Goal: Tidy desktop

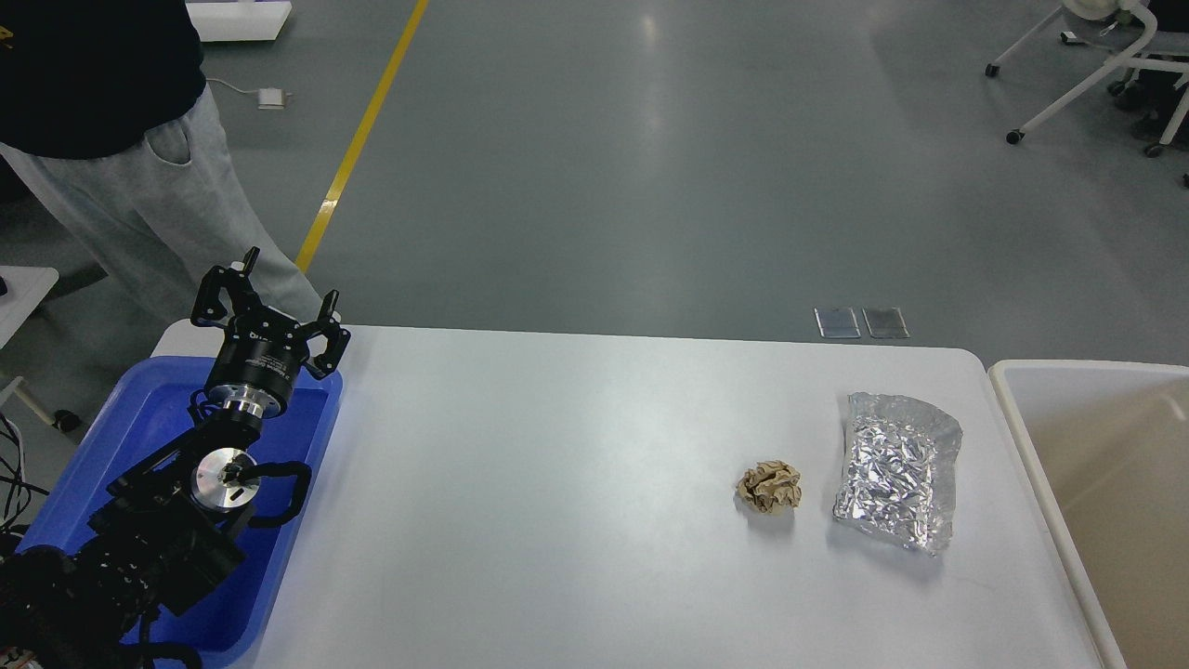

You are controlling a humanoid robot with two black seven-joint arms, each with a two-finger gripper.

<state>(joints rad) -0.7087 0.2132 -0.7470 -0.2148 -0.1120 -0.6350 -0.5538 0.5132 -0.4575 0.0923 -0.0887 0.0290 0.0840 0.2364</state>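
From the head view, left side: the left arm (158, 520) comes in from the lower-left corner and rises over the blue tray (307, 437), its thick lower links dark and partly cut off by the picture's edge.
Left gripper: the left gripper (279, 293) points up and away at the arm's far end, above the tray's far rim and the desk's far-left corner.
Fingers: the fingers (223, 288) stand spread apart with nothing between them.
Right arm: out of the picture, so its fingers cannot be reported.
Desk: the desk (557, 483), white with rounded corners, fills the lower middle; its near edge is cut off by the bottom of the picture.
Blue tray: it lies at the desk's left end, much of its inside hidden behind the arm, so what it holds cannot be made out.
On the desk, right part: a crumpled brown paper ball (769, 487) lies just beside a crinkled silver foil bag (896, 471), apart from it, the bag nearer the right edge.
Beige bin: the beige bin (1012, 409) stands against the desk's right end, cut off at right and bottom.
Behind the desk: a person (139, 186) in grey trousers stands at far left, head out of view; a yellow floor line (362, 130) runs across the grey floor.
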